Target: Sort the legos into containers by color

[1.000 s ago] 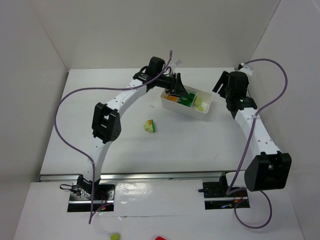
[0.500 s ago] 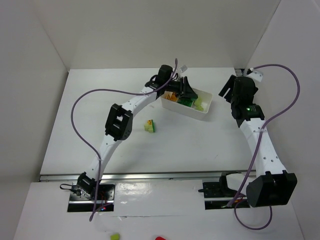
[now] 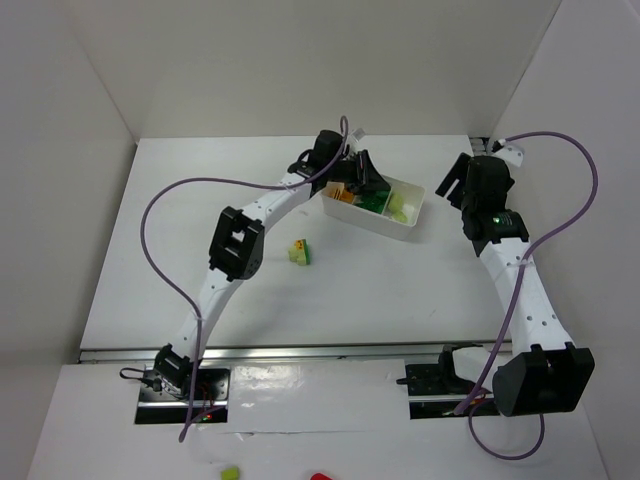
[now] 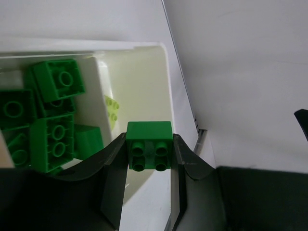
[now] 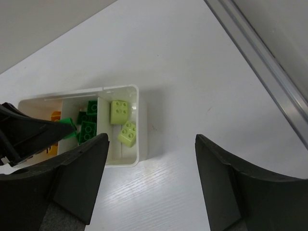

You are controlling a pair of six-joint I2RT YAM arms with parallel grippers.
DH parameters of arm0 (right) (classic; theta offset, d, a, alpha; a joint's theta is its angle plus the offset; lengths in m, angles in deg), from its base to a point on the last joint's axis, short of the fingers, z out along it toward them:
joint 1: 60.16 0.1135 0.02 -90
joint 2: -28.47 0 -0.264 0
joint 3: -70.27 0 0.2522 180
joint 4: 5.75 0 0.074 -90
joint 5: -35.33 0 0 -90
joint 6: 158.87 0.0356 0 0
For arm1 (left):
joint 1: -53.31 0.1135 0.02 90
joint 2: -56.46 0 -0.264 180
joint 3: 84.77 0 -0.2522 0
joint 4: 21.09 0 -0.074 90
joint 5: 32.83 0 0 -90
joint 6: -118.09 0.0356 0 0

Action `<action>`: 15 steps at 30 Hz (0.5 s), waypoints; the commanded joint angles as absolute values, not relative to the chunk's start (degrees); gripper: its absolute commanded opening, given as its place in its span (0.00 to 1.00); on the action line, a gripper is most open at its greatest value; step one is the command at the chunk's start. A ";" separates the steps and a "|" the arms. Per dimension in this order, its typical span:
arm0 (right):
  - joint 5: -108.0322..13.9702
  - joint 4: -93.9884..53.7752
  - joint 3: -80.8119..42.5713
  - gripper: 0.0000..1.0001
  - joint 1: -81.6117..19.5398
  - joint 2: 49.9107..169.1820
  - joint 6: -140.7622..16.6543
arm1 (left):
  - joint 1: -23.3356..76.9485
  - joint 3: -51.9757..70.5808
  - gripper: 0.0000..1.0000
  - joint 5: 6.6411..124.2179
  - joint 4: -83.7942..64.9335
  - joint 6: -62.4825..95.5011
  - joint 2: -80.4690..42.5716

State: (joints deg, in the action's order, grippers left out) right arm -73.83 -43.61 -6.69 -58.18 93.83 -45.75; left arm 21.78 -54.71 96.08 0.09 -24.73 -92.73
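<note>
Left gripper [image 4: 149, 155] clasps a green brick [image 4: 149, 142] over the tray [image 4: 161, 72] — next, drop it onto the green pile [image 4: 50, 120]; right gripper [image 5: 150, 183] gapes.

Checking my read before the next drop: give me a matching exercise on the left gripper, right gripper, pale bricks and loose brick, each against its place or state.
1. left gripper
2. right gripper
3. pale bricks
4. loose brick

A. on the table, outside the tray
B. open, holding nothing
C. shut on a green brick
D. in the tray's end compartment

Pairs: 1-C, 2-B, 3-D, 4-A
</note>
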 commanded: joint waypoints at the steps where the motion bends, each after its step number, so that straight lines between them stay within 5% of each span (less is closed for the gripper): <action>1: -73.13 -44.03 -7.12 0.80 -58.49 92.71 -45.31 | 23.07 -55.80 0.22 93.99 -0.47 -25.43 -90.32; 3: -73.13 -44.03 -7.12 0.80 -58.49 93.24 -45.31 | 23.07 -57.47 0.41 95.13 -0.47 -26.13 -91.98; 6: -73.13 -44.03 -7.73 0.80 -58.49 93.24 -45.31 | 23.07 -55.91 0.49 96.88 -3.62 -27.71 -92.52; 10: -72.07 -44.03 -8.26 0.80 -58.49 94.38 -45.31 | 23.07 -55.63 0.73 96.89 -3.72 -27.20 -91.02; 15: -72.07 -44.03 -8.78 0.80 -58.49 94.38 -45.31 | 23.60 -55.64 0.81 96.89 -2.50 -26.67 -89.80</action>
